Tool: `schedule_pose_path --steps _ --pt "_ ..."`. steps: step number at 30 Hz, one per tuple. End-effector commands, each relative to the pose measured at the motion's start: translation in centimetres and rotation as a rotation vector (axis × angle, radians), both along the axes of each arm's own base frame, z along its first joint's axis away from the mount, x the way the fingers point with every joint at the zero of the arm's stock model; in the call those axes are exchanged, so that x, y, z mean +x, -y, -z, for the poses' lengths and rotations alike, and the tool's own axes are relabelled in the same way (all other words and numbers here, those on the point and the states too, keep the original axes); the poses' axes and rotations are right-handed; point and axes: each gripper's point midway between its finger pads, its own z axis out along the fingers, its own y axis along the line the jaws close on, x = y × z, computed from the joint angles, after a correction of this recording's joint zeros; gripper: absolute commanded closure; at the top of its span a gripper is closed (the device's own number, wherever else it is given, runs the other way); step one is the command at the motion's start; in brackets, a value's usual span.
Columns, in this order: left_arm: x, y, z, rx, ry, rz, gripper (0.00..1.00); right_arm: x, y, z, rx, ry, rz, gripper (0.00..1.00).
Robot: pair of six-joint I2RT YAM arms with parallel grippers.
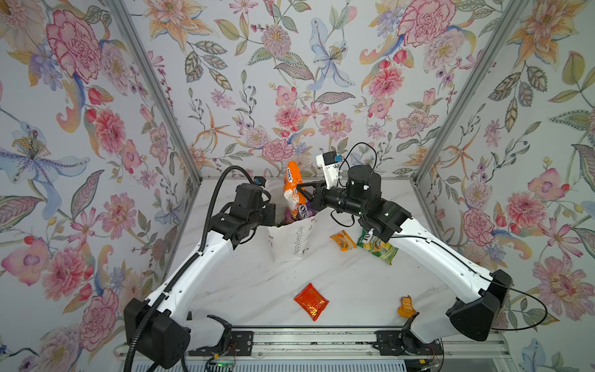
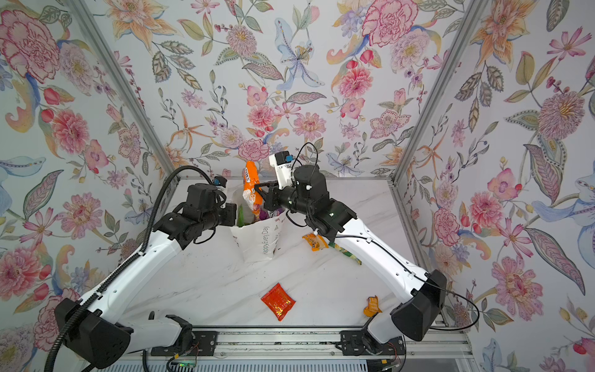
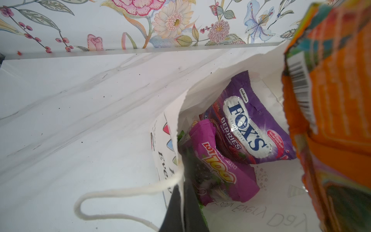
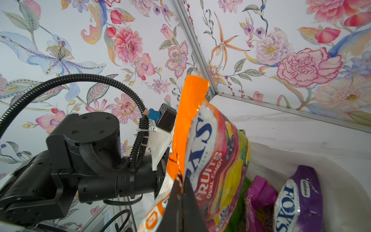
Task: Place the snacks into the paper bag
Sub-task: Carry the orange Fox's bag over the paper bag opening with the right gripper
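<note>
Now dangling orange FOX'S bag (image 1: 293,185) from closed right gripper (image 1: 300,190) over paper bag (image 1: 291,243), clamping rim with left gripper (image 3: 181,192) to hold mouth open.

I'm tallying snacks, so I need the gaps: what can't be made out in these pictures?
Both top views: green packet partly under the right arm.
Left wrist view: purple packets in the paper bag hide most of something green; count unclear.
Left wrist view: orange bag cut off by the edge.
Top views: crumpled sachet print too small.
</note>
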Motion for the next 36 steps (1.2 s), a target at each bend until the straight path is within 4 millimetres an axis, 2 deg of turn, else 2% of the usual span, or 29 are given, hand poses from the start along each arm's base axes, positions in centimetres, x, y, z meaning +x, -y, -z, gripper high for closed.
schedule_pose_path --steps 1,20,25,30,36 --pt "1.2 -0.2 -2.9 -0.032 0.103 -0.009 1.0 -0.1 -0.9 -1.2 0.053 0.038 -0.021 1.0" --pt "1.0 -0.3 -2.7 -0.037 0.104 -0.006 1.0 1.7 -2.2 4.3 -0.067 -0.057 0.025 1.0" --pt "1.0 -0.5 -2.9 -0.038 0.109 -0.011 1.0 2.4 -1.4 5.8 -0.127 -0.07 0.085 1.0" --pt "1.1 -0.4 -2.6 -0.037 0.103 -0.008 1.0 3.6 0.2 7.8 -0.2 -0.106 0.169 1.0" --pt "1.1 -0.4 -2.7 -0.039 0.104 -0.006 1.0 4.4 0.6 9.9 -0.259 -0.173 0.211 1.0"
